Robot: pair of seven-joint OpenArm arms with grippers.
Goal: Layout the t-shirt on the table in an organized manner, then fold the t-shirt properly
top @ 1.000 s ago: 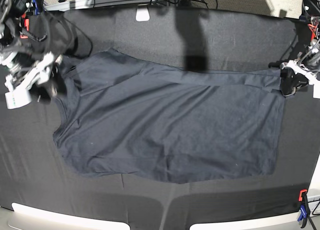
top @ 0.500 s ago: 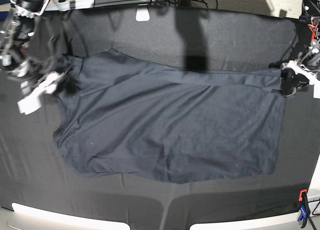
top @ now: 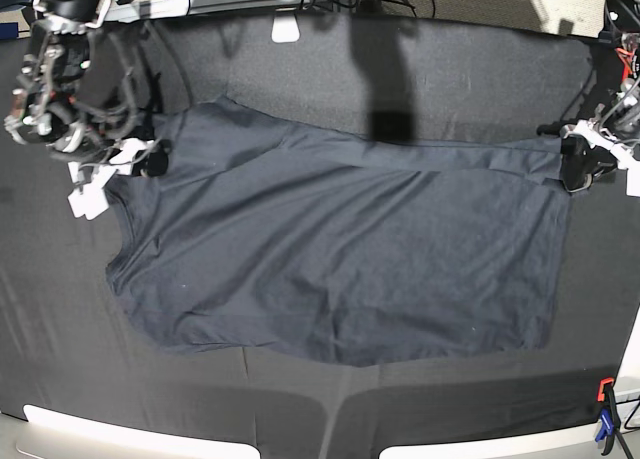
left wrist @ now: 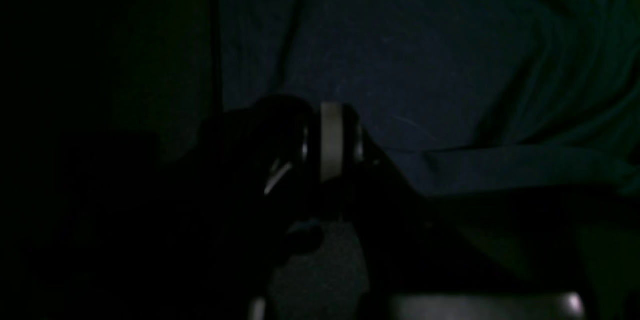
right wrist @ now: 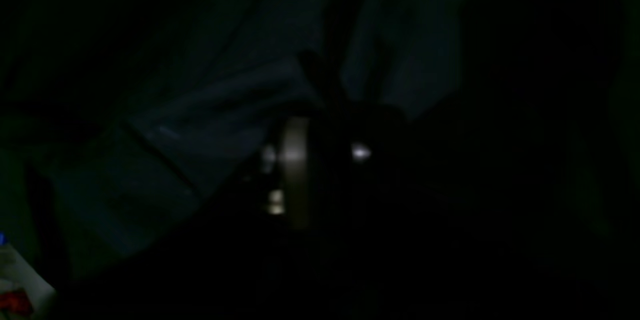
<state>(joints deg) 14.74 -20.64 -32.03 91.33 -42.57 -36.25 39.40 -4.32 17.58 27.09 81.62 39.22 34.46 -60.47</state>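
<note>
the t-shirt [top: 340, 259] lies spread on the table [top: 60, 319], left gripper [top: 578, 167] apparently pinching its far corner to keep it taut, right gripper [top: 150, 164] at the opposite corner, grip indeterminable.

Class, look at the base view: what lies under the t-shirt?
The t-shirt lies on the table, whose black cloth shows all round it. What lies beneath the shirt is covered and cannot be seen.

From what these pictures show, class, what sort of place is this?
Probably a robotics lab bench. A t-shirt lies spread on a table covered in black cloth, clamps grip its edge, and two cabled robot arms work from either end.
</note>
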